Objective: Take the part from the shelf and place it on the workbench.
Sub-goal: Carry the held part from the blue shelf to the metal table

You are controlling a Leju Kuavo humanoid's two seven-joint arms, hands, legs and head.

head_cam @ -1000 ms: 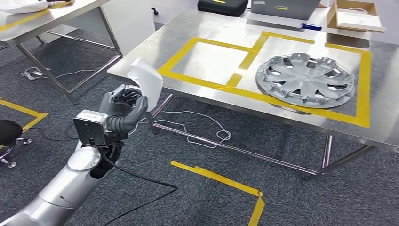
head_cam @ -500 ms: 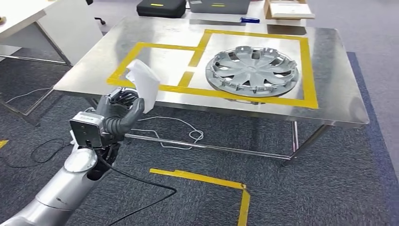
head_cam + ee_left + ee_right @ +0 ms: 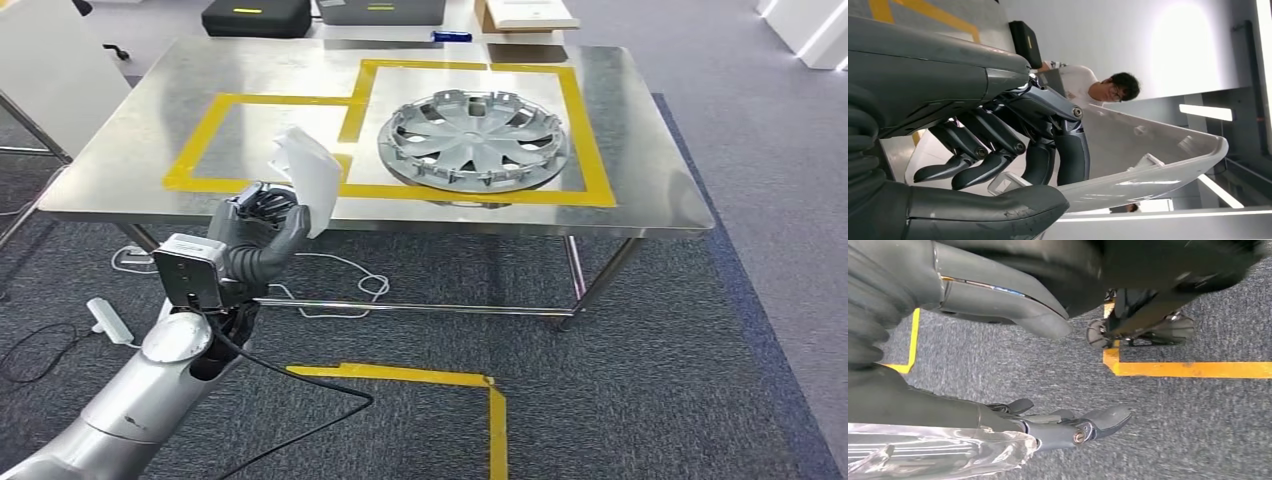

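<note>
From the head view, the left hand is raised in front of the near edge of the steel workbench, its fingers and thumb wrapped round the lower end of a white plastic part. The part stands up out of the grip, above the table's near edge and beside the yellow tape outline marked on the top. A silver wheel cover lies flat inside the larger taped rectangle, well apart from the hand. At the far edge of the bench sit a black case, a grey box and a cardboard box, with a small blue object near them. A white cable trails on the dark carpet under the table, and a yellow tape corner is stuck to the floor nearer the robot.

From the left wrist view, the dark fingers press on the inner face of the curved white part while the thumb closes under its edge; small moulded tabs show on it. A person stands beyond.

From the right wrist view, the right hand hangs over grey carpet, holding nothing, its thumb well apart from the fingers. Yellow floor tape runs nearby.
</note>
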